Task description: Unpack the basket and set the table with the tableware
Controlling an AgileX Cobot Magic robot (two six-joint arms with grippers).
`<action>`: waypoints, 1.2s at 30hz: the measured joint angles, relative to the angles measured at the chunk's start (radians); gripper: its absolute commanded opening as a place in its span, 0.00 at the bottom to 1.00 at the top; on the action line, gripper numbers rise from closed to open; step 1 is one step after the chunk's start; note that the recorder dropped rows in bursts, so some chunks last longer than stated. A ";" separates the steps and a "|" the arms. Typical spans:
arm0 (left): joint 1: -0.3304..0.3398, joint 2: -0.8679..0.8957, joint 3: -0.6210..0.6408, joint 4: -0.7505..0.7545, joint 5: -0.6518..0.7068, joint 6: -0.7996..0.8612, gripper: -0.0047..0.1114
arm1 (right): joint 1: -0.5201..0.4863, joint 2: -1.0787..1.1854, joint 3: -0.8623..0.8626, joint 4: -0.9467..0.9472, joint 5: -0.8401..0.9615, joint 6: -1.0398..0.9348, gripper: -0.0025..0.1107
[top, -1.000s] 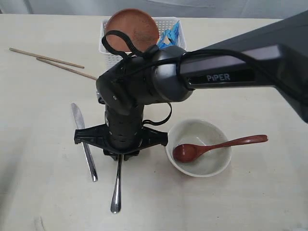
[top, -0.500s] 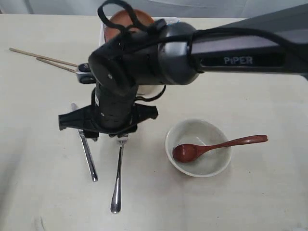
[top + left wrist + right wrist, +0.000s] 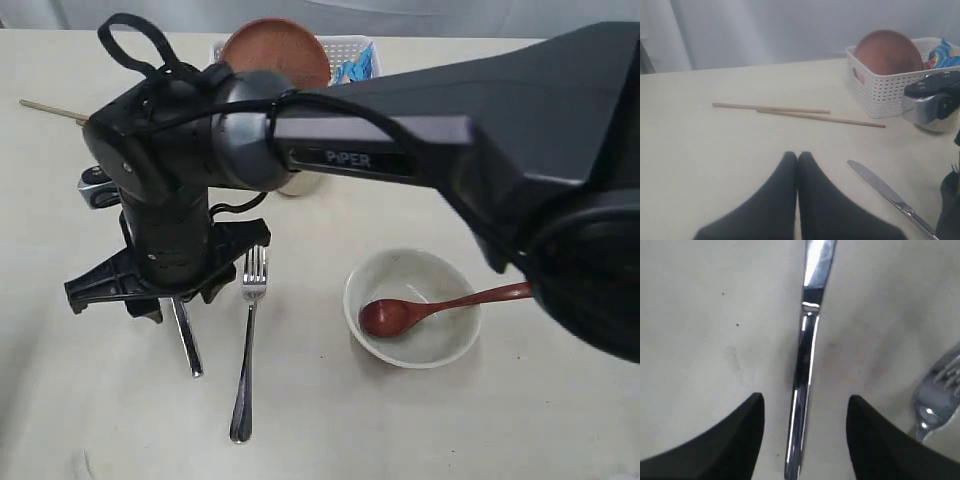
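Observation:
My right gripper (image 3: 178, 305) reaches across to the left of the table (image 3: 80, 400) and hangs open just over the steel knife (image 3: 187, 345). In the right wrist view the knife handle (image 3: 801, 405) lies between the spread fingers, touching neither. The fork (image 3: 245, 340) lies free beside it. An off-white bowl (image 3: 425, 345) holds the wooden spoon (image 3: 440, 305). The white basket (image 3: 350, 45) at the back holds the brown plate (image 3: 275, 50). Two chopsticks (image 3: 795, 112) and the beige cup (image 3: 932, 112) sit on the table. My left gripper (image 3: 797, 155) is shut and empty, high over the table.
A blue snack packet (image 3: 355, 65) sits in the basket next to the plate. The right arm's long dark body (image 3: 450, 130) crosses the middle of the exterior view and hides the cup and most of the chopsticks there.
My right gripper has opened partway and swung left from over the fork to over the knife. The fork now lies uncovered. The left gripper has not moved.

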 measured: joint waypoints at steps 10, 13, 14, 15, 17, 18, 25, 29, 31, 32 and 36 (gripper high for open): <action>0.000 0.000 0.000 0.000 0.000 0.000 0.04 | 0.005 0.088 -0.075 -0.022 0.007 -0.019 0.45; 0.000 0.000 0.000 0.000 0.000 0.000 0.04 | 0.009 0.097 -0.075 -0.036 0.009 -0.019 0.43; 0.000 0.000 0.000 0.000 0.000 0.000 0.04 | 0.009 0.097 -0.075 -0.038 0.009 -0.019 0.39; 0.000 0.000 0.000 0.000 0.000 0.000 0.04 | 0.009 0.097 -0.075 -0.038 0.009 -0.019 0.34; 0.000 0.000 0.000 0.000 0.000 0.000 0.04 | 0.009 0.099 -0.075 -0.038 0.009 -0.019 0.23; 0.000 0.000 0.000 0.000 0.000 0.000 0.04 | 0.009 0.099 -0.075 -0.038 0.009 -0.019 0.16; 0.000 0.000 0.000 0.000 0.000 0.000 0.04 | 0.009 0.099 -0.075 -0.038 0.015 0.031 0.02; 0.000 0.000 0.000 0.000 0.000 0.000 0.04 | 0.010 0.057 -0.075 -0.038 0.025 0.116 0.02; 0.000 0.000 0.000 0.000 0.000 0.000 0.04 | 0.013 0.010 -0.069 -0.042 0.035 0.148 0.02; 0.000 0.000 0.000 0.000 0.000 0.000 0.04 | 0.015 -0.011 -0.057 -0.042 0.035 0.161 0.02; 0.000 0.000 0.000 0.000 0.000 0.000 0.04 | 0.032 -0.098 0.093 -0.042 -0.004 0.272 0.02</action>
